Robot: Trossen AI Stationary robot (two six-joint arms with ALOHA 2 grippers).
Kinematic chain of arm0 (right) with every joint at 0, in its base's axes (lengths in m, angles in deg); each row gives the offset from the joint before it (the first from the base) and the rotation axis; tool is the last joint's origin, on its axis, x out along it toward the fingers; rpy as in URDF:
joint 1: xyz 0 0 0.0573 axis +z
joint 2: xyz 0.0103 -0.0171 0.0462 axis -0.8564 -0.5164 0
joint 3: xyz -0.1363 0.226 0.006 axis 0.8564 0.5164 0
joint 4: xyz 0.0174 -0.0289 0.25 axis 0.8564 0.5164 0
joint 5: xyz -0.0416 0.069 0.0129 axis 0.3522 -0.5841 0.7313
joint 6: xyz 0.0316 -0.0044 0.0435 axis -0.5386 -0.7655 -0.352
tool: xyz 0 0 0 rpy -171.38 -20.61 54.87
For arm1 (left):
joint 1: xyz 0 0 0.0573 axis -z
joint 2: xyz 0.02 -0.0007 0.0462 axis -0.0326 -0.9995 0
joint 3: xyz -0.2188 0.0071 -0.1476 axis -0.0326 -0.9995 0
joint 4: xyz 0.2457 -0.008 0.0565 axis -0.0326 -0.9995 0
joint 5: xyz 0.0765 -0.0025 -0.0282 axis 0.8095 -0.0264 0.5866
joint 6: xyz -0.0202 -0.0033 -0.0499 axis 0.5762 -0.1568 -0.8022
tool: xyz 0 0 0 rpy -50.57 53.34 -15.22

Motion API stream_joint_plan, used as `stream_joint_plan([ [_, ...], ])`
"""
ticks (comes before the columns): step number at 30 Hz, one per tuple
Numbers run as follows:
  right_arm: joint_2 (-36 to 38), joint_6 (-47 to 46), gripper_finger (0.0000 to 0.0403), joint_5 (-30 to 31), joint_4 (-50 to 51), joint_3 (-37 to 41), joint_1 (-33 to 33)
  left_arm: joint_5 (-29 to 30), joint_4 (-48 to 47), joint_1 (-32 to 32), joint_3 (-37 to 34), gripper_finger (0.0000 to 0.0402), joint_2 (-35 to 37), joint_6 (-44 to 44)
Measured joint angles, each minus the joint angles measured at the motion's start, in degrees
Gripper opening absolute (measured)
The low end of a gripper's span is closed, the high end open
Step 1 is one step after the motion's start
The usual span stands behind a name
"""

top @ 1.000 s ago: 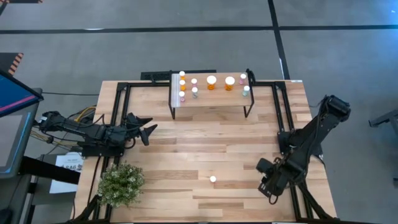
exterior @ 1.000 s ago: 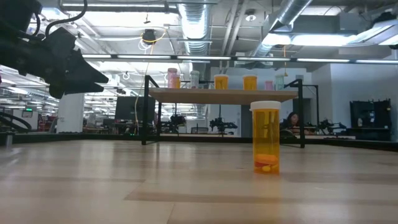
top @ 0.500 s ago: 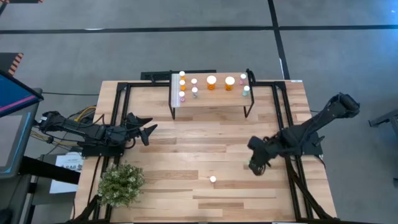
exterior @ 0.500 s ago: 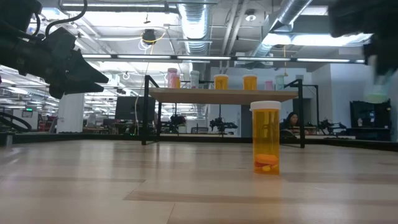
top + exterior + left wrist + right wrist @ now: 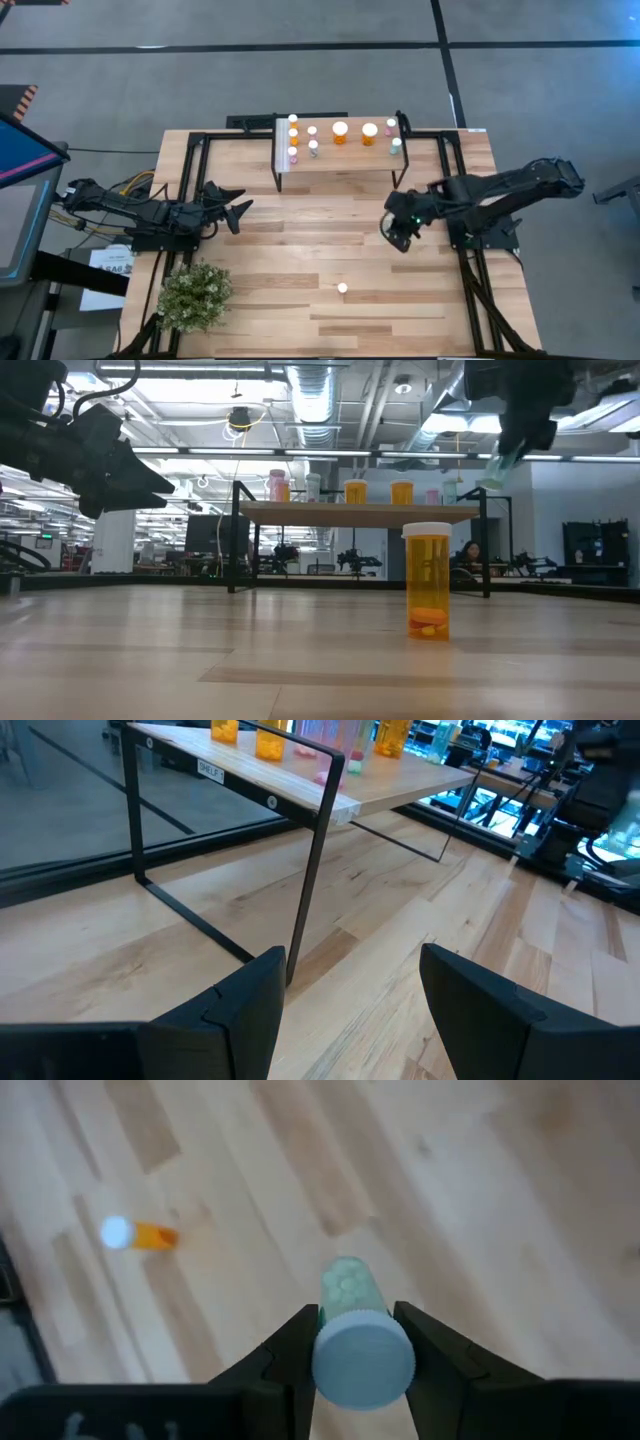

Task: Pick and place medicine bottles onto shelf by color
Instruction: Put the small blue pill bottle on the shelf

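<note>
My right gripper [image 5: 358,1342] is shut on a pale green medicine bottle [image 5: 348,1295] with a light cap. It hangs high over the table's right half [image 5: 400,232], in front of the shelf. An orange medicine bottle [image 5: 342,288] stands upright on its base near the table's front [image 5: 427,582]. The shelf [image 5: 340,162] at the far edge carries several orange, pink and green bottles [image 5: 355,491]. My left gripper [image 5: 240,210] waits open at the table's left side, pointing toward the shelf [image 5: 400,792]. My right gripper pinches the green bottle at its cap end [image 5: 330,1318] between its two fingers, one on each side. The fingers slant down from above and lie along the bottle, cap toward the wrist. The bottle's lower end [image 5: 497,466] sticks out below the fingertips, tilted, clear of the table.
A small green plant [image 5: 195,295] stands at the near left corner. Black frame rails [image 5: 462,210] run along the table's left and right sides. The shelf's thin black legs [image 5: 305,890] stand on the tabletop, with bare wood between the shelf and the orange bottle.
My right gripper has risen from the near right corner and swung toward the far edge and a little left, rolling as it went, with the green bottle between its fingers. The orange bottle on the table has stayed put.
</note>
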Motion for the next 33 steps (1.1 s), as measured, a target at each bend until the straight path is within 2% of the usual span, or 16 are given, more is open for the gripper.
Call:
stream_joint_plan([
  [8,-5.40,13.45,0.0143,-0.27,11.24,-11.55,-9.88,-0.08,0.00,-0.02,-0.02,0.0219,-0.20,0.00],
  [16,-13.84,27.67,0.0144,0.19,19.31,-24.93,-19.59,-0.15,0.04,-0.02,-0.02,0.0219,-1.33,0.00],
  [24,-21.43,37.87,0.0142,0.28,19.95,-33.60,-27.48,-0.14,0.05,-0.01,-0.02,0.0219,-1.49,-0.01],
  [33,-28.92,43.35,0.0140,0.21,19.74,-37.26,-34.00,-0.15,0.04,0.00,-0.02,0.0219,-1.49,0.00],
])
